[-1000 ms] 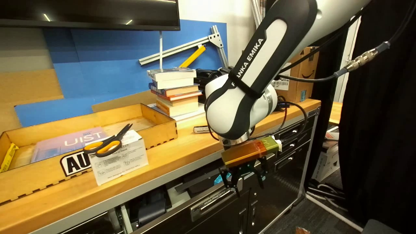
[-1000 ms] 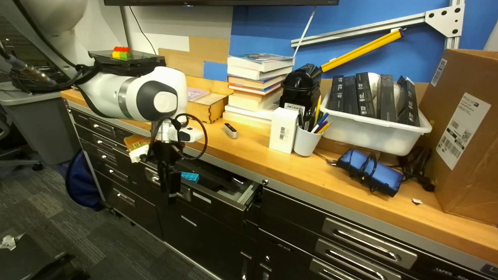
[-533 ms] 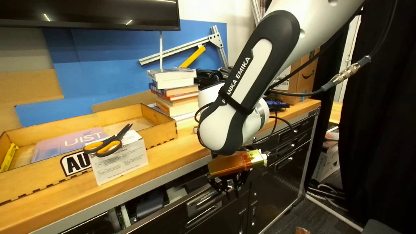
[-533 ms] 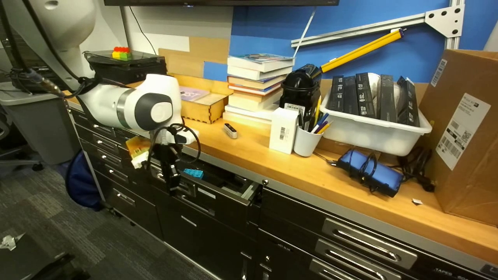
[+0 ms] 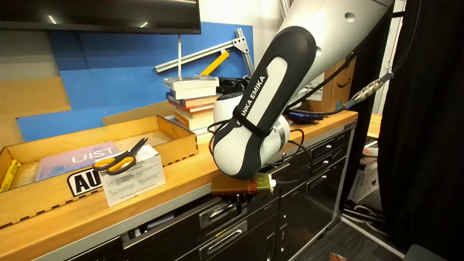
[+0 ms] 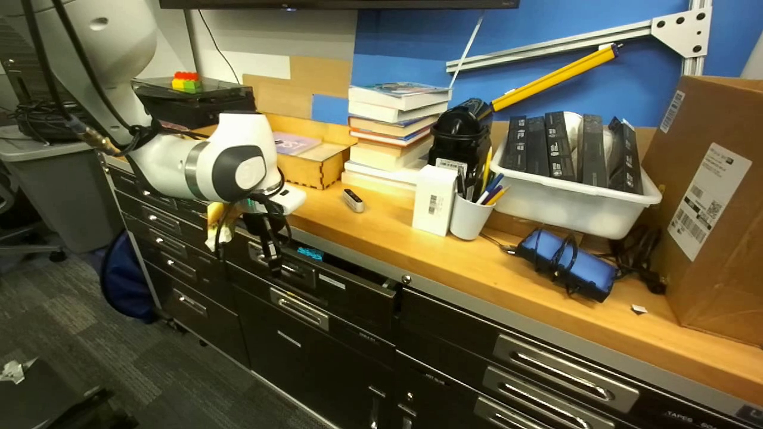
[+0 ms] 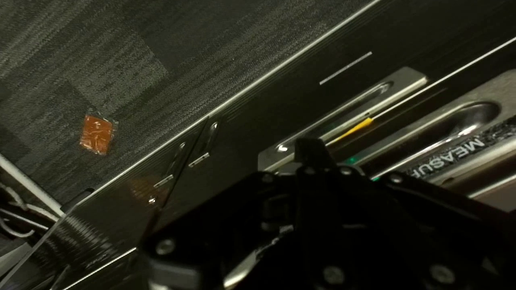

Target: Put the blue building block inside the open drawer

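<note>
The blue building block (image 6: pixel 310 253) lies inside the open drawer (image 6: pixel 357 298), just showing behind its front in an exterior view. The arm hides the block in the opposite exterior picture, and it is out of the wrist view. Only a narrow gap of the drawer stands open below the worktop. My gripper (image 6: pixel 275 268) is shut with nothing seen between its fingers, pointing down just outside the drawer's front beside the bar handle. In the wrist view the gripper (image 7: pixel 312 151) has its dark fingertips together. Whether they touch the drawer front I cannot tell.
Below is a further drawer handle (image 6: pixel 300 308) with a yellow strip (image 7: pixel 354 129) near it. On the wooden worktop (image 6: pixel 381 220) stand a book stack (image 6: pixel 396 131), a pen cup (image 6: pixel 469 217), a white bin (image 6: pixel 566 205) and a box with scissors (image 5: pixel 132 177).
The drawer has slid inward, its gap narrowing, and the blue block has moved with it. My gripper has gone from open to shut while following the drawer front toward the bench.
</note>
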